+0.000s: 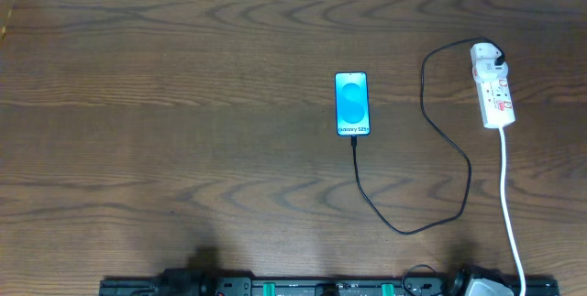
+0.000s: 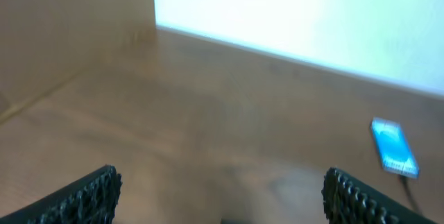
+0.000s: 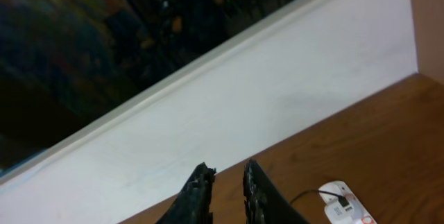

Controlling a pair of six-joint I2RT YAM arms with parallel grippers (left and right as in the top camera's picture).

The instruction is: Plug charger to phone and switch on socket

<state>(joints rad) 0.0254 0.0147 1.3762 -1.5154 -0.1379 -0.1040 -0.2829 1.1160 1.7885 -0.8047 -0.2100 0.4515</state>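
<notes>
the charger (image 1: 357, 168) is seen joined to phone (image 1: 352, 104) and socket (image 1: 493, 94), its switch unreadable; left hand (image 2: 222, 184) is released, right hand (image 3: 227, 173) clenched empty.

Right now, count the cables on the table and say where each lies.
2. The black charger cable runs from the phone, loops right, up to the socket. The white cord runs from the socket to the near edge. Others may hide there.

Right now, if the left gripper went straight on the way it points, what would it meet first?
Likely the white wall: ahead of the left gripper, between its open fingers, only wood shows, then a white wall. The phone lies off to the right of that line. Depth is unclear.
</notes>
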